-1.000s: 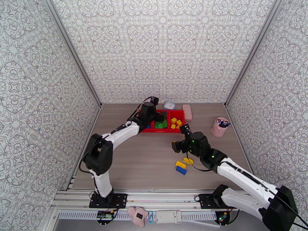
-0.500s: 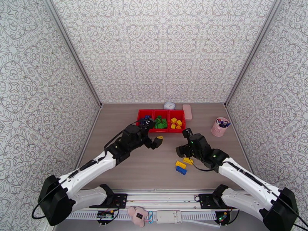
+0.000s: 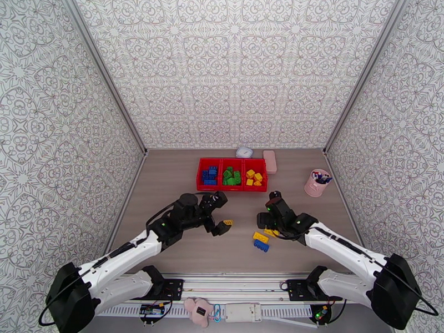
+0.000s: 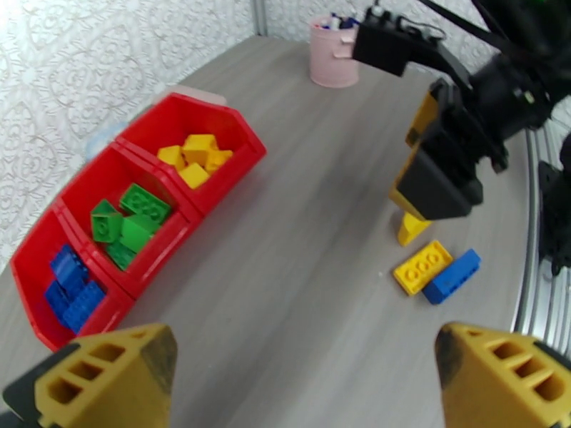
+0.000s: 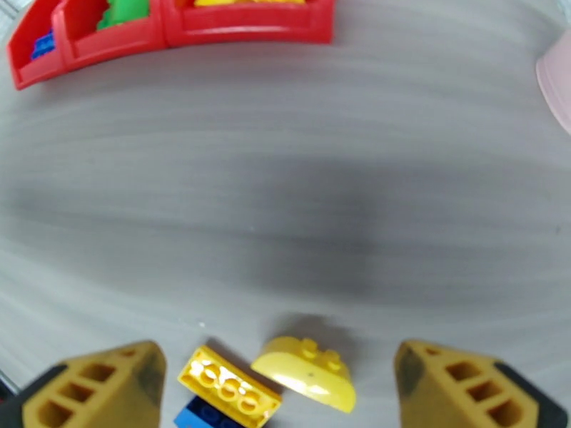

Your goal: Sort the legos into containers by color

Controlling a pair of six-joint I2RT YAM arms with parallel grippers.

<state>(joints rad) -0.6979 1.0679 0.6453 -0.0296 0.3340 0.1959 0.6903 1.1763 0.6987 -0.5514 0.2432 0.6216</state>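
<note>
The red containers point(image 3: 200, 174) stand at the back middle of the table, with blue legos point(image 4: 71, 287) in the left bin, green legos point(image 4: 125, 222) in the middle and yellow legos point(image 4: 193, 155) in the right. Three loose legos lie at the near middle: a rounded yellow one point(image 5: 307, 371), a flat yellow one point(image 5: 228, 386) and a blue one point(image 4: 451, 276). Low over them hangs my right gripper point(image 3: 266, 212), open, the rounded yellow lego between its fingers point(image 5: 100, 386) and untouched. To their left my left gripper point(image 3: 223, 213) is open and empty, facing them.
A pink pen cup point(image 3: 317, 183) stands at the right. At the tray's back right corner lies a pink case point(image 3: 270, 161), and a small white round object point(image 3: 244, 152) sits behind the tray. Patterned walls close in three sides.
My left arm has pulled back from the tray to the near middle of the table and opened a little wider. My right gripper has sunk toward the loose legos.
</note>
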